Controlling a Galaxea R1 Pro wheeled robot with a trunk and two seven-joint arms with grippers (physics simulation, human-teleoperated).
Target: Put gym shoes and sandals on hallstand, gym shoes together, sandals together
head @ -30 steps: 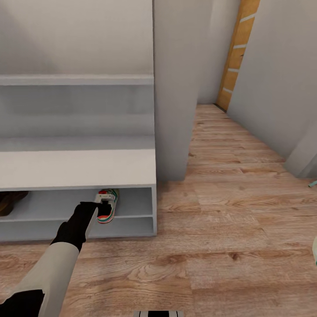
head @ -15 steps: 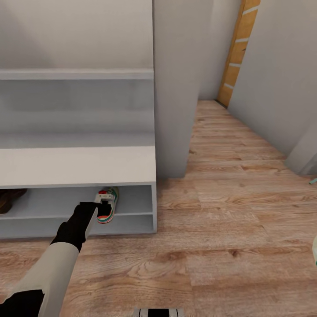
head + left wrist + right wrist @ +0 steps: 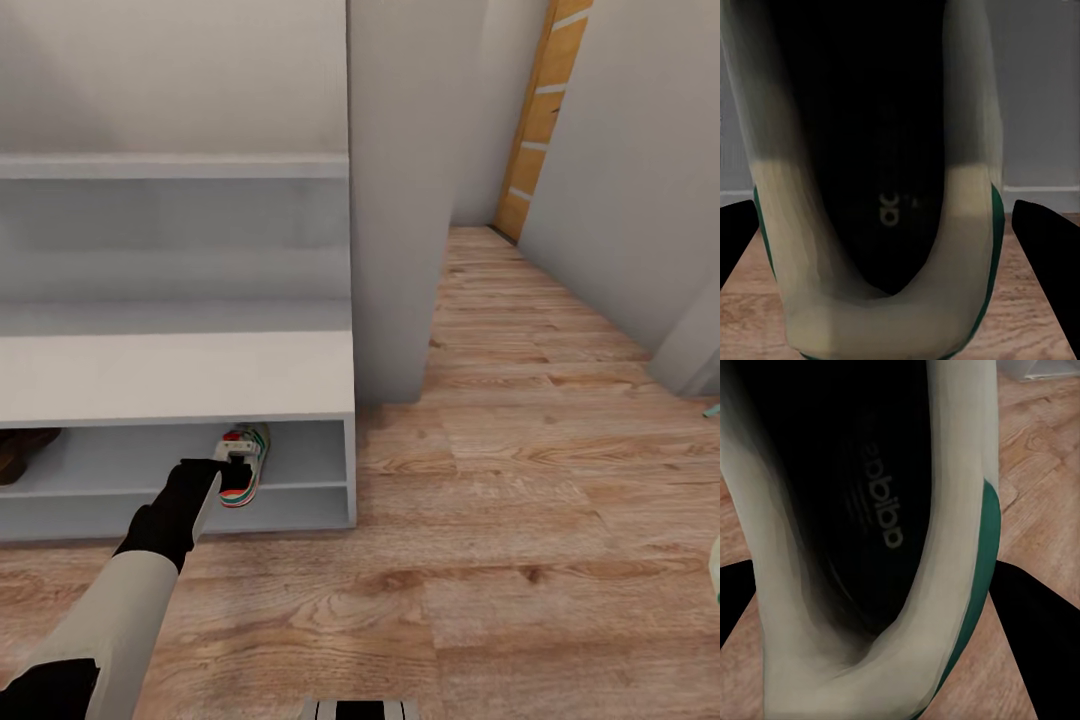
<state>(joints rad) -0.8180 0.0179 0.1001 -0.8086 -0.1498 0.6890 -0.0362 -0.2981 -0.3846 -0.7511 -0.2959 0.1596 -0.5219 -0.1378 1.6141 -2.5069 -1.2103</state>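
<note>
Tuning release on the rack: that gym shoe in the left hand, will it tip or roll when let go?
The shoe looks flat-soled and low, so it should probably sit stable on the shelf, not roll. The left hand grips it at the open collar, whose wall seems thin: likely soft, may flex. It looks light for its size.

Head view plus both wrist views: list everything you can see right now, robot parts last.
gym shoe: one, white with green and red; front of the hallstand's upper low shelf, in the left tool.
second gym shoe: one, white and green; between the right tool's fingers, above the floor.
sandal: one, dark brown, partly seen; same shelf, far left.
hallstand: one, light grey; against the wall.
corridor floor: light-brown wood planks.
door: one, orange-brown; corridor's far end.
left tool: black, at the shelf.
right tool: black.
</note>
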